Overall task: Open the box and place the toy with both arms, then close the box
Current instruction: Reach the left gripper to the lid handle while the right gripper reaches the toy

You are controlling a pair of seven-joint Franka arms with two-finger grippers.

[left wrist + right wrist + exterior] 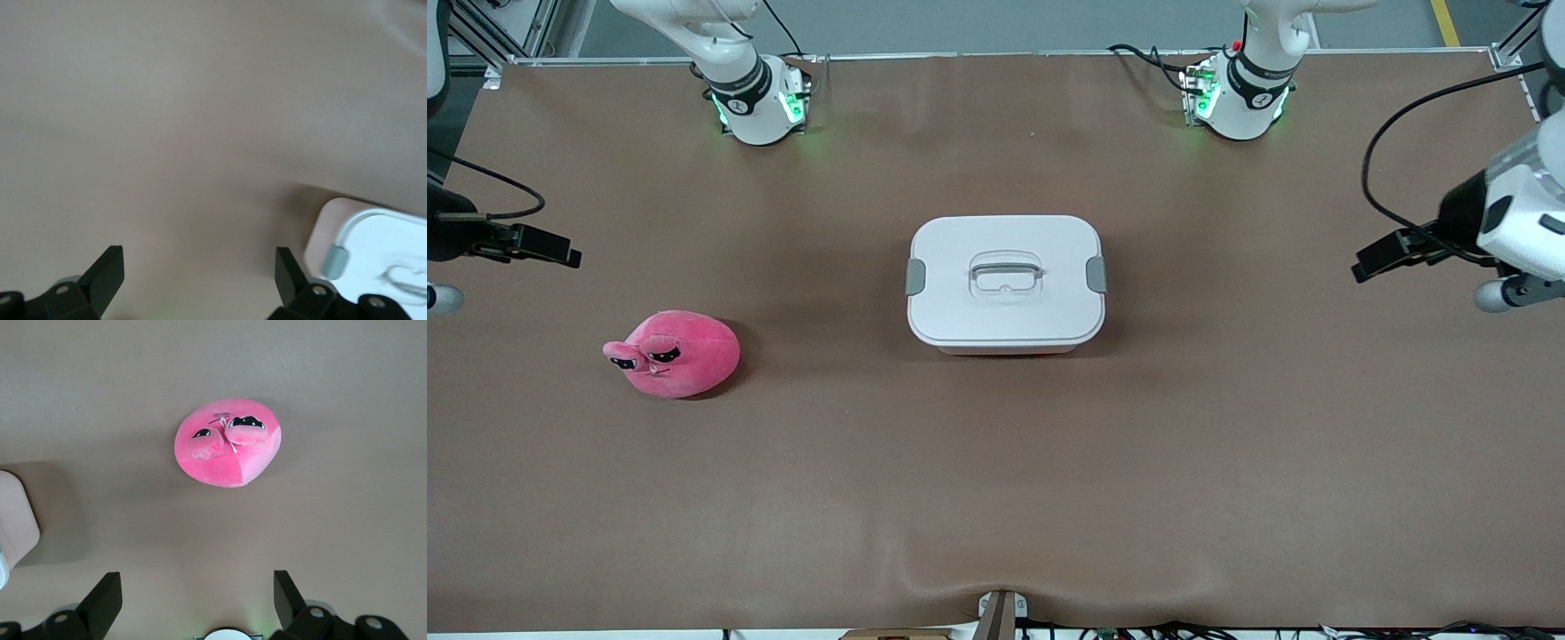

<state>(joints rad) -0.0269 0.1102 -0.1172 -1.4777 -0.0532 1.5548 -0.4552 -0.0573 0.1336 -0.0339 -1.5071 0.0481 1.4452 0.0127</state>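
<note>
The box [1005, 280] stands in the middle of the table with its white lid on and a grey clip [915, 276] at each end; one end of it shows in the left wrist view [380, 247] and a corner in the right wrist view [17, 520]. The pink plush toy [680, 354] [230, 447] lies toward the right arm's end, a little nearer the front camera than the box. My right gripper [560, 251] [198, 581] hangs open and empty over bare table at that end. My left gripper [1371, 262] [200, 257] hangs open and empty over the left arm's end.
A brown mat [996, 462] covers the table, with a wrinkle at its front edge by a small mount [1000, 613]. The two arm bases [756, 102] [1240, 98] stand along the back edge. A black cable [1383, 151] loops above the left gripper.
</note>
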